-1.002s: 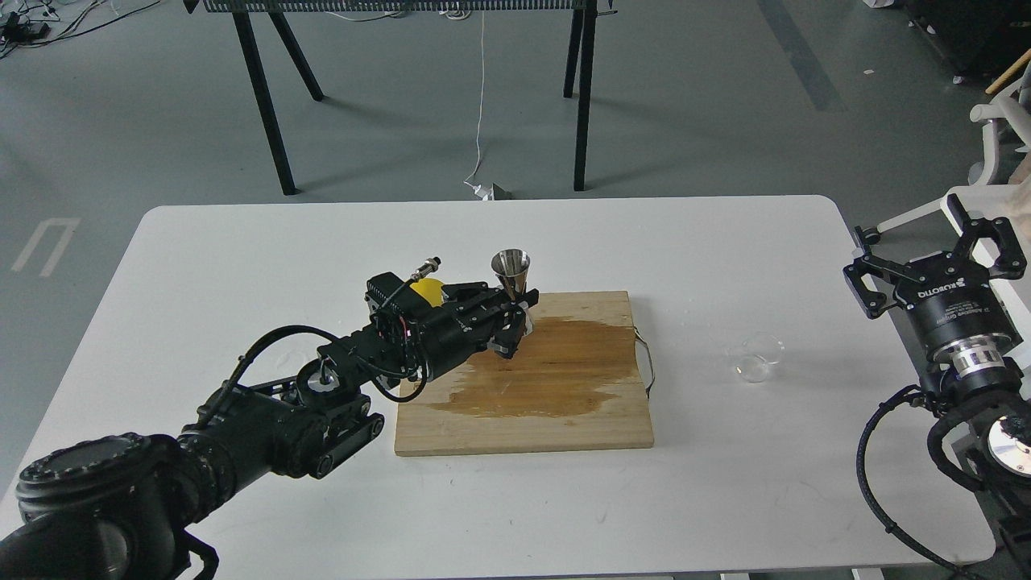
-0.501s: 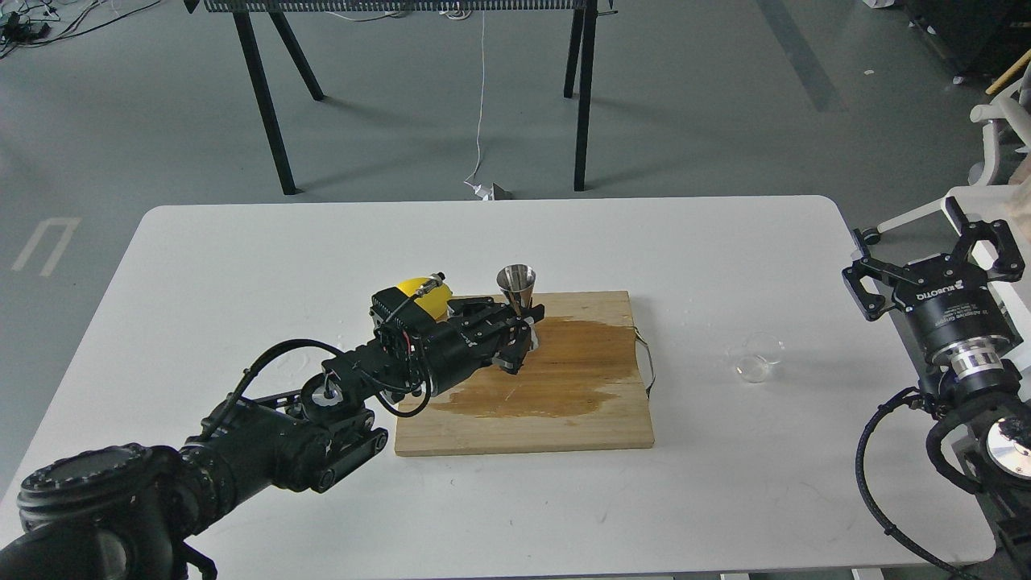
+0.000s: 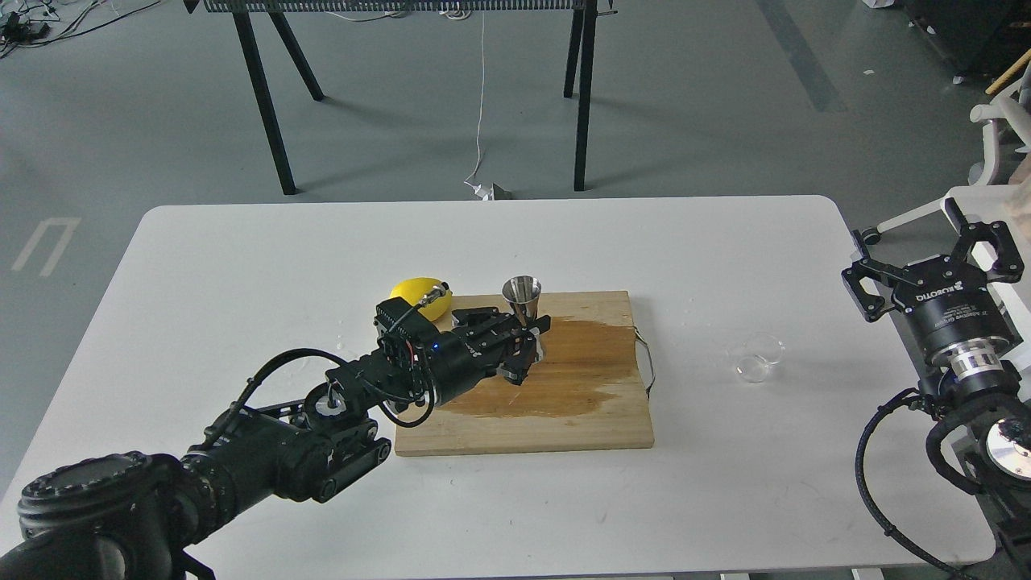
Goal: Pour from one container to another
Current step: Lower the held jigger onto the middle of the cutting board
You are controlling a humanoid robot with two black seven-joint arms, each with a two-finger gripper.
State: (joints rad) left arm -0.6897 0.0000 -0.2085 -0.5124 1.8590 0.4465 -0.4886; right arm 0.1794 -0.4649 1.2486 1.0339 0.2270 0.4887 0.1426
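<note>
The left gripper (image 3: pixel 527 342) clasps the upright jigger (image 3: pixel 523 310) above the wet board (image 3: pixel 564 411), so keep it level while the right gripper (image 3: pixel 934 262), jaws spread, fetches the glass cup (image 3: pixel 757 358)

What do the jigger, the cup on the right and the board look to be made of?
Jigger: polished metal, likely steel; mirror-bright, reflective inside. Cup: clear glass, or possibly plastic; colourless, table visible through it. Board: unfinished-looking pale wood with visible grain and a dark wet-looking stain.
</note>
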